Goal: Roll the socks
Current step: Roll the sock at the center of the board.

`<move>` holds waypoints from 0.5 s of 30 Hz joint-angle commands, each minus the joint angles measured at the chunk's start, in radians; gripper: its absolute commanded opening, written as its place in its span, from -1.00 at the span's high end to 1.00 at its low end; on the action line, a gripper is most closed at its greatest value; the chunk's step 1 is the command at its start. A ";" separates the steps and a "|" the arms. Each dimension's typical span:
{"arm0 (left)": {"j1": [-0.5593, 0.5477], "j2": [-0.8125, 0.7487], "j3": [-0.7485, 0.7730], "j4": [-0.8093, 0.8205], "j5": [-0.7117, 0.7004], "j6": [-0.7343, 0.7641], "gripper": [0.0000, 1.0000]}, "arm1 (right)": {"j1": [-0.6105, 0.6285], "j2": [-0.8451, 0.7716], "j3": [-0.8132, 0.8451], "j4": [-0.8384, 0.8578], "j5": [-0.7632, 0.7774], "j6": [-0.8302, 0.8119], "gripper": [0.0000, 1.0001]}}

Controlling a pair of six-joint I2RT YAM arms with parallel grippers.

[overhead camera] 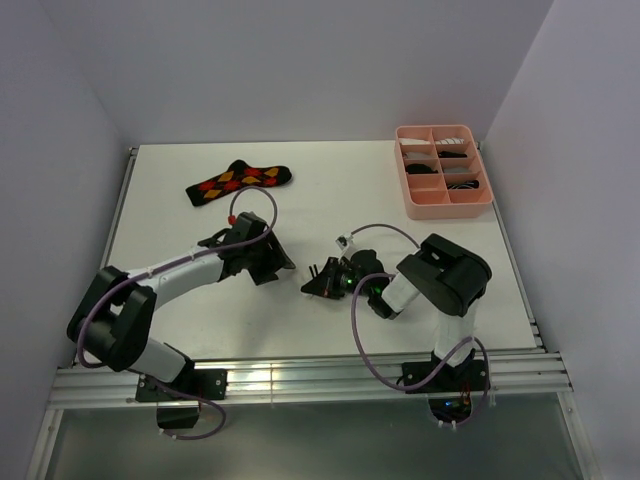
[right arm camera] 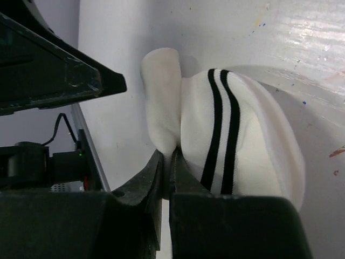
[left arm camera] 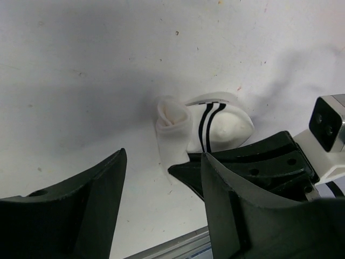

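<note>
1. The white sock [right arm camera: 242,145] with two black cuff stripes was the one being worked on. It lay on the table [overhead camera: 330,200] between the two tools and was only partly rolled. One end was curled into a loose tube and the cuff part was bunched beside it. I judged this roll as begun but not finished.
2. The right gripper [right arm camera: 170,162] was closed and pinched a fold of the white sock between its fingertips. The striped cuff bulged out just ahead of the jaws, toward their right side.
3. The left gripper [left arm camera: 164,156] stood open and held nothing. The curled end of the sock lay just ahead of its fingers, roughly in line with the gap, and they did not touch it. The right gripper's black fingers reached the sock close beside the left gripper's own right finger.
4. The argyle sock [overhead camera: 240,182] lay flat and unrolled, well ahead of the left gripper and apart from it. No tool touched it, so by my judgement this one remained to be done.
5. The pink tray [overhead camera: 450,210] stood well ahead of the right gripper, toward its right, apart from both arms. It was divided into several compartments. Some of them held dark and black-and-white things, which may have been finished sock rolls, but they were too small to tell.
</note>
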 commanded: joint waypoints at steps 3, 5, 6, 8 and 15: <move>-0.009 0.061 -0.002 0.069 0.060 0.021 -0.20 | -0.013 0.072 -0.031 0.037 -0.063 0.074 1.00; -0.011 0.090 0.006 0.072 0.063 0.028 -0.15 | -0.015 0.089 -0.025 0.037 -0.069 0.080 1.00; -0.012 0.099 0.009 0.074 0.061 0.030 -0.13 | -0.018 0.092 -0.025 0.043 -0.069 0.084 1.00; -0.014 0.124 0.009 0.079 0.063 0.036 -0.06 | -0.019 0.099 -0.025 0.051 -0.072 0.089 1.00; -0.014 0.187 0.012 0.112 0.070 0.054 0.17 | -0.027 0.119 -0.016 0.054 -0.082 0.094 1.00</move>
